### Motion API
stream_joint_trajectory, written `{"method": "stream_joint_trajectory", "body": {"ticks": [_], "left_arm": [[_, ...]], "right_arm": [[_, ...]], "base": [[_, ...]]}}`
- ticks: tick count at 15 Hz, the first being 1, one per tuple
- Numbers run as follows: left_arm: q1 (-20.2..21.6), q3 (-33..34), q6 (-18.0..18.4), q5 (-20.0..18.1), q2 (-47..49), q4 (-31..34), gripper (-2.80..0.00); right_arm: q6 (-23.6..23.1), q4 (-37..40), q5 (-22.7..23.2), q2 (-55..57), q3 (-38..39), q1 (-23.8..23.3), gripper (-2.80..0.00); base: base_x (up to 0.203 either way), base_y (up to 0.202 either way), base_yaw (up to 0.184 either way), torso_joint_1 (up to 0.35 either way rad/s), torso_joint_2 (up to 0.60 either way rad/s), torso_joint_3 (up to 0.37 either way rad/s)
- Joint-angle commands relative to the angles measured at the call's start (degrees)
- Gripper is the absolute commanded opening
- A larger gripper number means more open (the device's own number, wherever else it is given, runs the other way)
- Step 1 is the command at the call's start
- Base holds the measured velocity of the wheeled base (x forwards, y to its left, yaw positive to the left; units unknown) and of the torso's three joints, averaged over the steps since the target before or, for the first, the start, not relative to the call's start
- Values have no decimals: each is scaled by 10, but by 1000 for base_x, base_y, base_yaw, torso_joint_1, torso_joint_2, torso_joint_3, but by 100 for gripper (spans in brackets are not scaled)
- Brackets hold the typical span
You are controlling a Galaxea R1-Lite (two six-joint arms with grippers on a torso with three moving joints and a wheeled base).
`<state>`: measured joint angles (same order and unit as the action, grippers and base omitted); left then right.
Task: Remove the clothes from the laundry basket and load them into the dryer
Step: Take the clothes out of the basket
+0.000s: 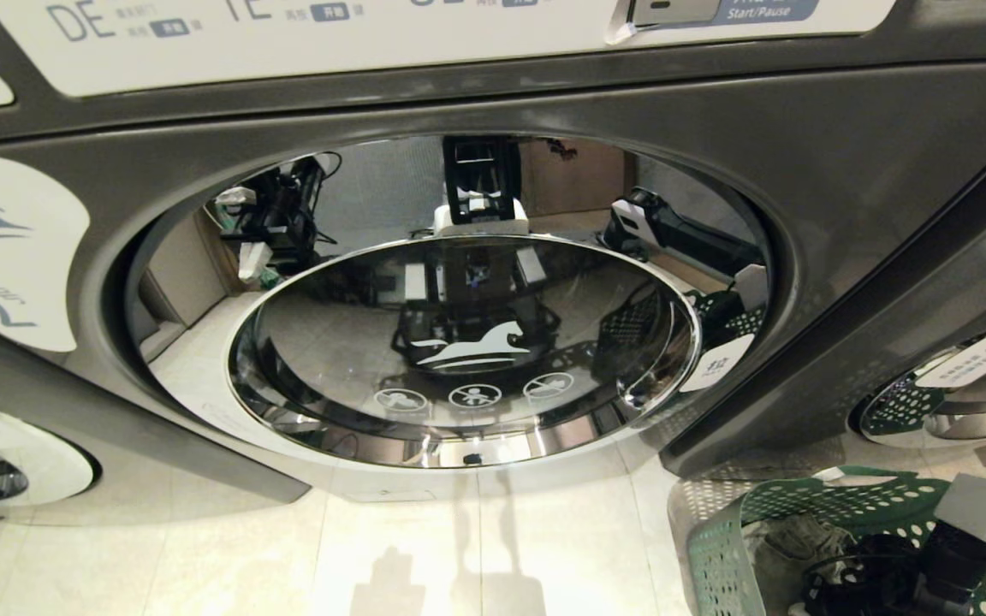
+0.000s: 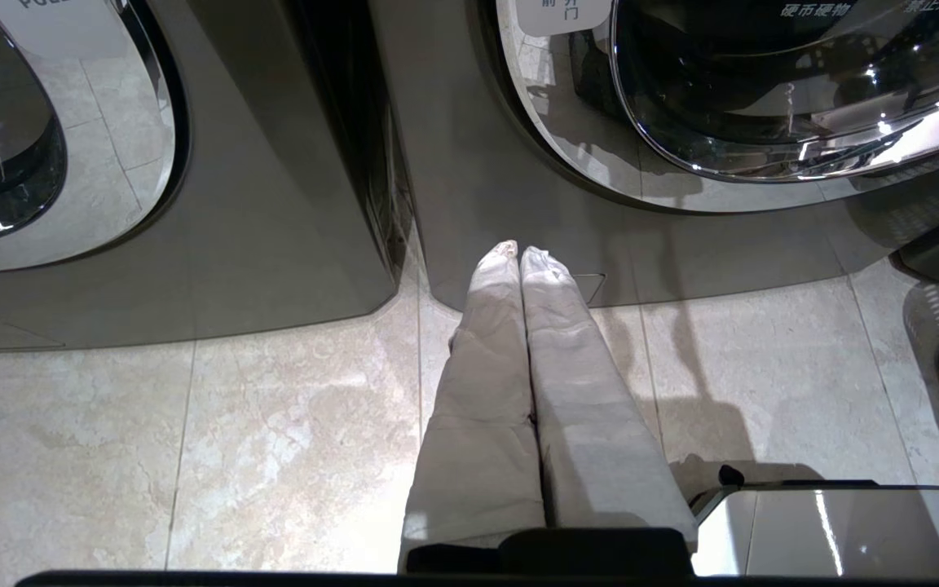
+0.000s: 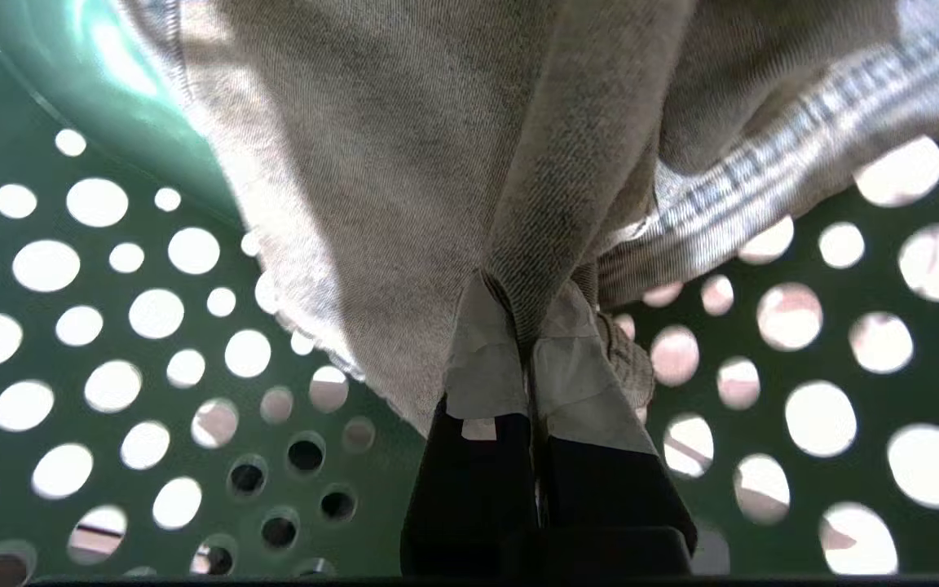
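Grey knit cloth (image 3: 404, 187) is bunched between the pressed-together fingers of the right gripper (image 3: 528, 346), which sits down inside the green basket (image 3: 70, 342) with perforated wall all around it. The pinch takes only a thin fold at the fingertips; most of the garment hangs beyond them, draped against the basket wall, and a ribbed hem (image 3: 763, 179) runs off to one side of the grip.

The risks, as I judge them: so small a bite of fabric could slip out once the weight of the whole garment comes onto it during a lift. The cloth could also snag on a hole or on the basket's rim and drag the light basket along. From the head camera, the dryer door (image 1: 467, 342) directly ahead looks closed, its glass reflecting the room, so carrying the garment there would meet a shut drum unless another opening is meant; I cannot tell.

The left gripper (image 2: 518, 257) hangs idle over the floor tiles (image 2: 192, 456) in front of the machines, fingers pressed together and holding nothing.
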<state>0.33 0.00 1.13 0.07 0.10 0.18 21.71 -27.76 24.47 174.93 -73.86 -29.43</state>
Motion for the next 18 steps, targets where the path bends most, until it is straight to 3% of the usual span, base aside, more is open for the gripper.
{"method": "stream_joint_trajectory", "body": {"ticks": [1,12,18], "left_arm": [[0,1,0,0,0,0,-280],[0,0,0,0,0,0,-280],[0,1,0,0,0,0,-280]], "right_arm": [[2,-2,2,-30,22,-5,-280],[2,-1,8,-302,201,-129,-280],[-2,-2,32,-507,327,-144,-280]], "base": [[0,0,0,0,0,0],[0,0,0,0,0,0],[0,0,0,0,0,0]]}}
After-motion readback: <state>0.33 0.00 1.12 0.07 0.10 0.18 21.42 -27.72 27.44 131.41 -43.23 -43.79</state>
